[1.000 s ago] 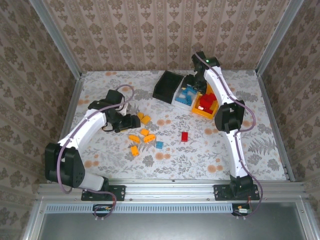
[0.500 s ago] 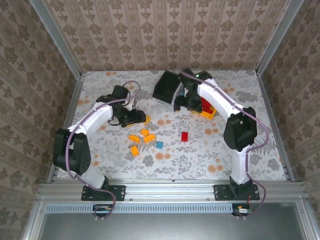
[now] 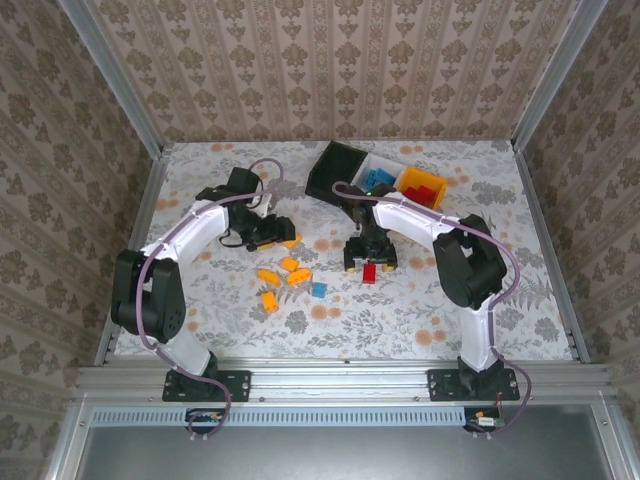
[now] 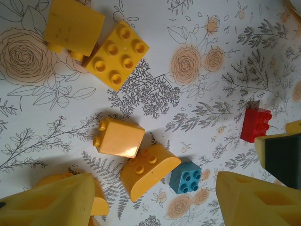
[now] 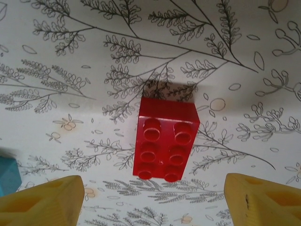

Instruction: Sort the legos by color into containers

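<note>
One red lego [image 5: 167, 139] lies studs-up on the table [image 5: 70, 56], just ahead of the right end effector [image 5: 153, 194], whose fingers [image 5: 42, 202] stand wide to either side. Its long axis runs across their closing line. The left end effector [image 4: 155, 184], also wide, hovers farther off over orange-yellow legos [image 4: 120, 137].

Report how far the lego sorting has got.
Done: blue bricks sit in the white bin, red ones in the orange-yellow bin. In hand: the right hand hovers open over a red brick. Left: yellow bricks and a blue brick on the table.
</note>
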Action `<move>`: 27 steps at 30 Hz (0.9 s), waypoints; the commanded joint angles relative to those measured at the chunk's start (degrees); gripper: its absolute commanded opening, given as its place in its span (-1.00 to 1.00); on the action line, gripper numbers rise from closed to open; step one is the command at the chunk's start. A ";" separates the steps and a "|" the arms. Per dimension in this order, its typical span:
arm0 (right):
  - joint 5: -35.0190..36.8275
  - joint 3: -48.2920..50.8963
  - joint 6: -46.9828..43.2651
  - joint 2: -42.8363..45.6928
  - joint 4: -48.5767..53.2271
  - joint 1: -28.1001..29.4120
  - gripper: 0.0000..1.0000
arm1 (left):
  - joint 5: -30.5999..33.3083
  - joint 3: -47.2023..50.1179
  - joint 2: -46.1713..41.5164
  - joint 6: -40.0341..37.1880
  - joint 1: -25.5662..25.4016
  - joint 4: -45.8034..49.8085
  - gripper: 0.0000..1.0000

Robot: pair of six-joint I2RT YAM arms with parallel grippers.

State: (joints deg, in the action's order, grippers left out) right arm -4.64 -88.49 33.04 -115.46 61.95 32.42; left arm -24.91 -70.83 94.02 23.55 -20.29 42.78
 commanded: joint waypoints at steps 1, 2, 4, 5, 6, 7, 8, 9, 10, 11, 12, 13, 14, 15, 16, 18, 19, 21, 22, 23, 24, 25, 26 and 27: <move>1.10 0.86 0.51 -2.34 -1.22 -0.17 0.55 | -0.93 -1.20 -0.21 -0.95 -0.36 0.37 0.40; 0.86 0.85 0.45 -2.71 -1.58 -0.24 0.52 | -0.85 -1.24 -0.28 -0.88 -0.36 0.45 0.41; 0.71 0.83 0.47 -3.53 -2.24 -0.27 0.47 | -0.59 -1.16 -0.62 -1.04 -0.24 0.71 0.41; 0.56 0.82 0.46 -3.97 -2.57 -0.34 0.44 | -0.45 -1.09 -0.75 -0.95 -0.28 0.81 0.41; 0.44 0.91 0.46 -4.30 -2.75 -0.35 0.42 | -0.32 -0.96 -0.93 -0.88 -0.27 0.81 0.41; 0.29 0.92 0.45 -4.64 -2.87 -0.38 0.39 | -0.29 -0.83 -1.15 -0.93 -0.27 0.81 0.41; 0.33 0.90 0.46 -4.97 -3.05 -0.43 0.37 | -0.23 -0.65 -1.31 -0.79 -0.27 0.81 0.41; 0.33 1.08 0.51 -5.23 -3.26 -0.43 0.36 | -0.18 -0.48 -1.53 -0.70 -0.27 0.85 0.41; 0.33 1.40 0.49 -5.53 -3.54 -0.56 0.32 | -0.13 -0.24 -1.70 -0.64 -0.27 0.81 0.41; 0.07 1.75 0.45 -5.77 -3.73 -0.74 0.29 | -0.12 -0.12 -1.88 -0.51 -0.27 0.82 0.41; -0.14 2.06 0.52 -6.00 -3.92 -0.86 0.26 | -0.14 -0.03 -1.92 -0.44 -0.28 0.89 0.42; -0.28 2.41 0.58 -6.09 -4.16 -1.04 0.23 | -0.14 -0.03 -2.10 -0.48 -0.27 1.03 0.42; -0.41 2.73 0.63 -6.09 -4.36 -1.20 0.17 | 0.02 -0.01 -2.25 -0.44 -0.26 1.16 0.42; -0.37 2.94 0.63 -6.08 -4.46 -1.29 0.14 | 0.12 -0.01 -2.41 -0.47 -0.27 1.30 0.42; -0.32 3.02 0.65 -5.89 -4.47 -1.36 0.10 | 0.21 -0.01 -2.56 -0.47 -0.27 1.42 0.42; -0.19 2.94 0.47 -5.61 -4.40 -1.56 0.05 | 0.45 -0.02 -2.73 -0.44 -0.27 1.60 0.42; -0.15 2.75 0.39 -5.49 -4.19 -1.64 0.03 | 0.39 -0.01 -2.77 -0.44 -0.23 1.70 0.42; -0.06 2.20 0.14 -5.01 -3.71 -1.75 -0.06 | 0.39 -0.10 -2.76 -0.39 -0.27 1.69 0.42; 0.07 2.05 0.06 -4.59 -3.56 -1.82 -0.09 | 0.30 -0.10 -2.76 -0.35 -0.27 1.71 0.42; 0.07 1.94 0.01 -4.18 -3.36 -1.96 -0.11 | 0.31 -0.10 -2.87 -0.25 -0.35 1.70 0.42; 0.06 1.75 -0.07 -3.73 -3.07 -2.00 -0.13 | 0.30 -0.10 -2.87 -0.11 -0.36 1.60 0.42; 0.12 1.63 -0.16 -3.17 -2.81 -2.10 -0.17 | 0.30 -0.06 -2.87 -0.07 -0.36 1.51 0.42; 0.15 1.52 -0.15 -2.68 -2.61 -2.23 -0.20 | 0.40 -0.02 -2.91 0.04 -0.45 1.38 0.42; 0.14 1.36 -0.18 -2.18 -2.39 -2.24 -0.23 | 0.38 -0.01 -2.99 0.08 -0.45 1.29 0.42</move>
State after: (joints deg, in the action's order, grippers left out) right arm -4.89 -87.15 33.23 -120.11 58.96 30.50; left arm -24.67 -70.81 92.77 23.59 -20.29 43.24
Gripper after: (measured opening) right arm 0.394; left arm 0.711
